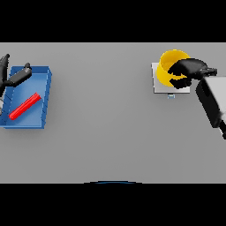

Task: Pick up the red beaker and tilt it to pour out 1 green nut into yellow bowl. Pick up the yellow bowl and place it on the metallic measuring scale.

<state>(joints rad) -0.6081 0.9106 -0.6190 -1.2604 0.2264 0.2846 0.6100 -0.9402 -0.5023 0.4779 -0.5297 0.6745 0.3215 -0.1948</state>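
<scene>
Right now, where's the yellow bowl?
Head view, far right: the yellow bowl sits on the metallic scale, with the right hand curled round its rim.

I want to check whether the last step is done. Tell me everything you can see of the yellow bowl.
The yellow bowl is a round, plain yellow, open-topped vessel, upright, at the table's far right. It sits over the pale square measuring scale, whose near and left edges show beneath it. The right hand is curled over its right rim and hides that side. Its contents cannot be made out.
</scene>
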